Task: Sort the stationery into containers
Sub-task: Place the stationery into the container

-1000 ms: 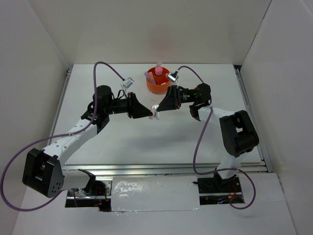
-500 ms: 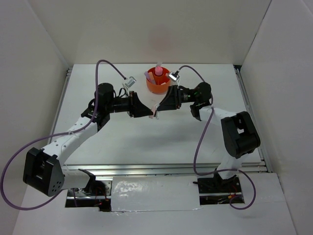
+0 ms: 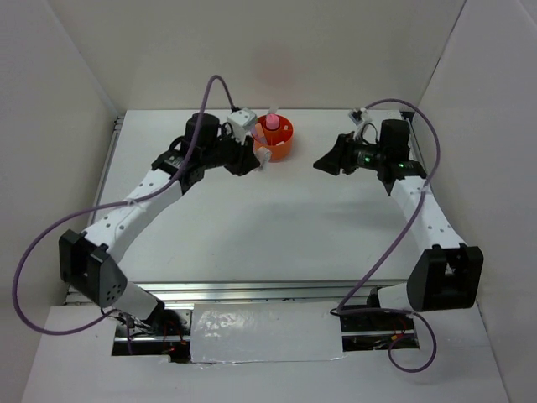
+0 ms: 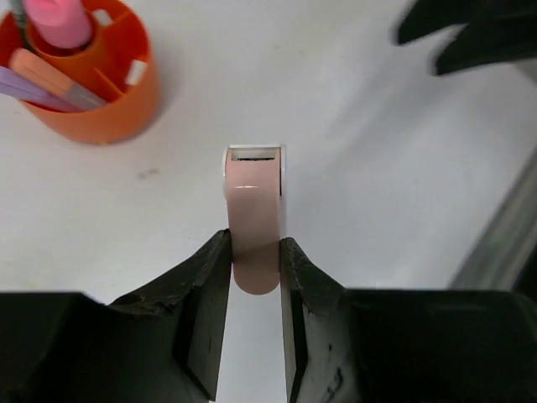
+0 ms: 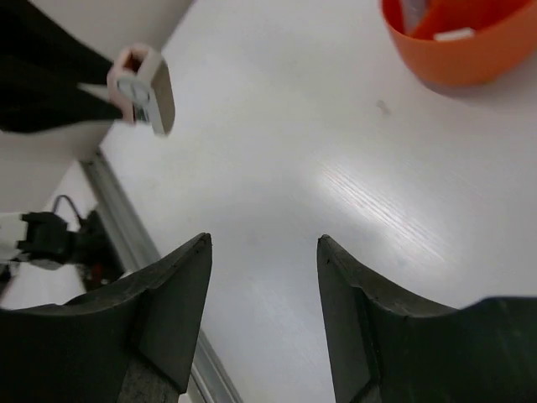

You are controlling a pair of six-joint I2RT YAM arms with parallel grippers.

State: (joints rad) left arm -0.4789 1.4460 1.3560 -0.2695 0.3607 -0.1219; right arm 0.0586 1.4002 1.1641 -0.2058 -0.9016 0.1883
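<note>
Both arms parted from mid-bench — left hand [image 4: 254, 242] went far, just left of orange tub [image 3: 283, 151], clamped on pink stapler [image 4: 254, 193]; right hand [image 5: 264, 243] drew right — wide, empty.

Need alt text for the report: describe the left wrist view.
The left gripper is shut on a small pale pink, white-edged stapler over the white table. A round orange plastic tub with dividers sits at upper left, holding a stubby pink tube and a thin purple pen.

Left hand [image 4: 254, 252] clenched; right hand [image 5: 262, 245] spread.
</note>
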